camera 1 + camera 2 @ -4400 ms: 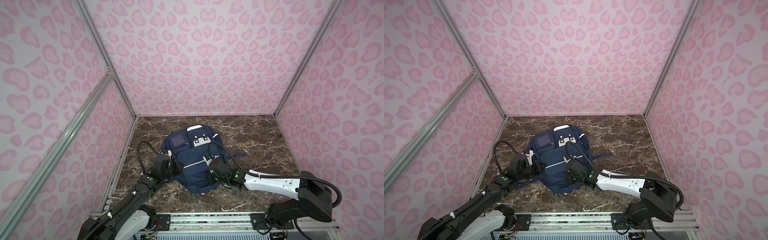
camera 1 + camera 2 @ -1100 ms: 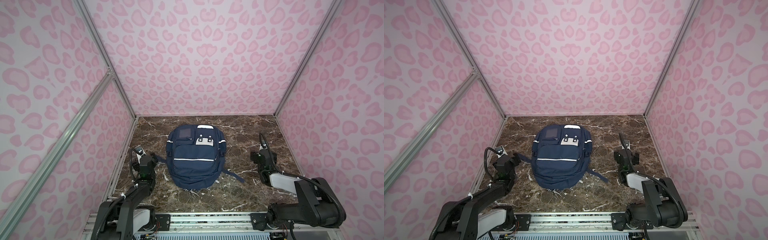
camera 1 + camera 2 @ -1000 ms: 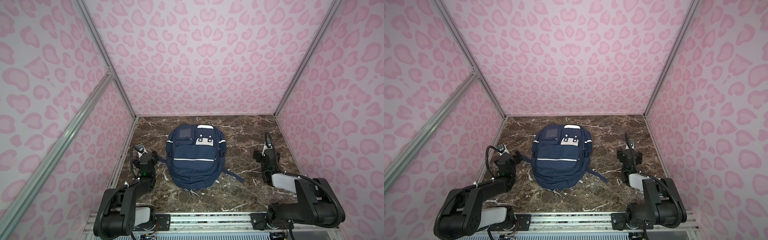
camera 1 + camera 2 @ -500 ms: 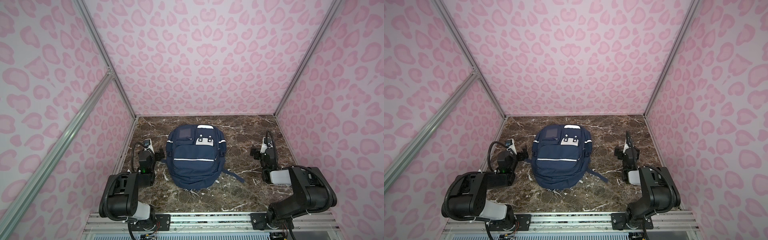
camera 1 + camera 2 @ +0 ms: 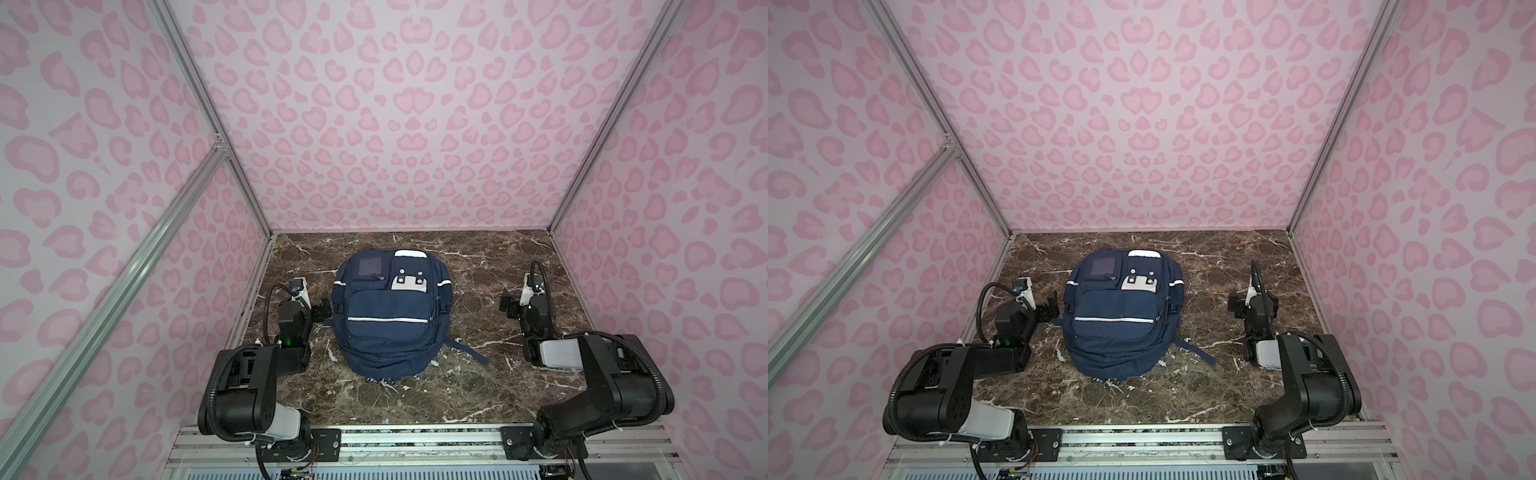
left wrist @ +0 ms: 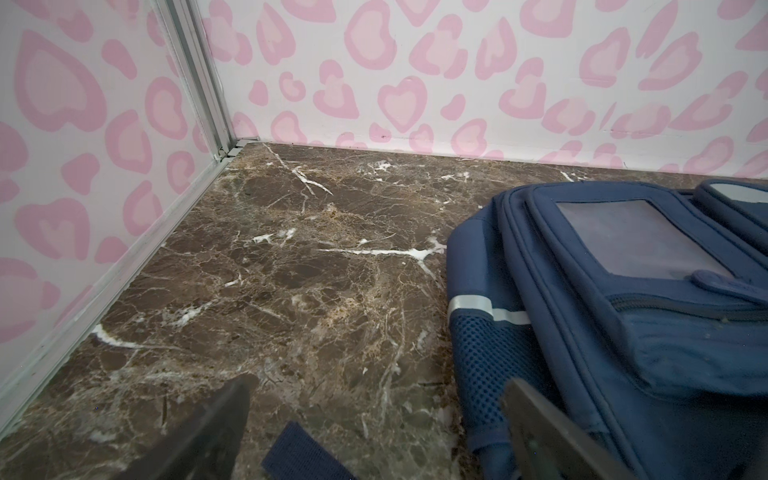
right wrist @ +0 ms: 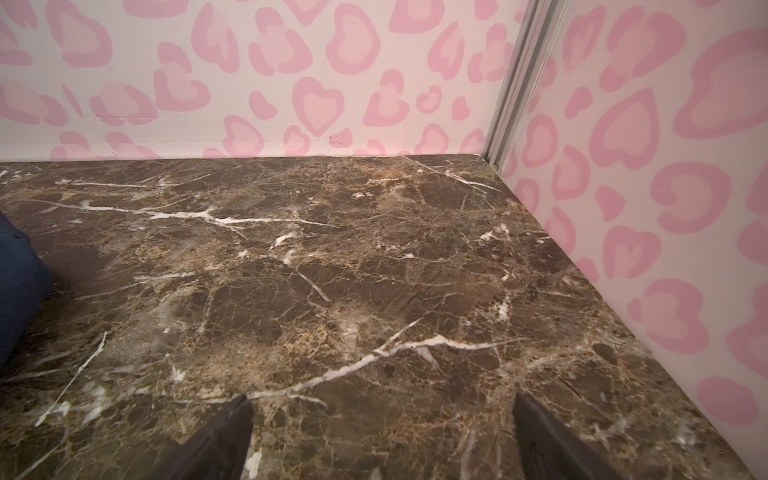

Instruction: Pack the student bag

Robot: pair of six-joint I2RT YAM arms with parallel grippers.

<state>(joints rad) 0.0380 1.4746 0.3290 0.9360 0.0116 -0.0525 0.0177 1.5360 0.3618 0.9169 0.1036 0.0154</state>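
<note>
The student bag (image 5: pixel 388 316) (image 5: pixel 1119 316), navy blue with white stripes and patches, lies flat and closed on the brown marble table, front pockets up. My left gripper (image 5: pixel 322 311) (image 5: pixel 1051 308) rests low just left of the bag, open and holding nothing. In the left wrist view its jaws (image 6: pixel 376 386) stand wide, with the bag's side (image 6: pixel 623 311) by one finger and a blue strap end (image 6: pixel 299 453) lying between them. My right gripper (image 5: pixel 509 307) (image 5: pixel 1235 306) sits well right of the bag, open (image 7: pixel 380 401) over bare marble, and only a sliver of the bag (image 7: pixel 16 291) shows.
Pink heart-patterned walls (image 5: pixel 415 124) close in the back and both sides, with aluminium posts (image 5: pixel 582 166) at the corners. A loose strap (image 5: pixel 469 353) trails from the bag toward the front right. A metal rail (image 5: pixel 415 440) carries both arm bases at the front.
Both arms have let go of the bag and folded back to their own sides. Over the last second each gripper slid a little farther back along its wall, and the bag stayed still.
</note>
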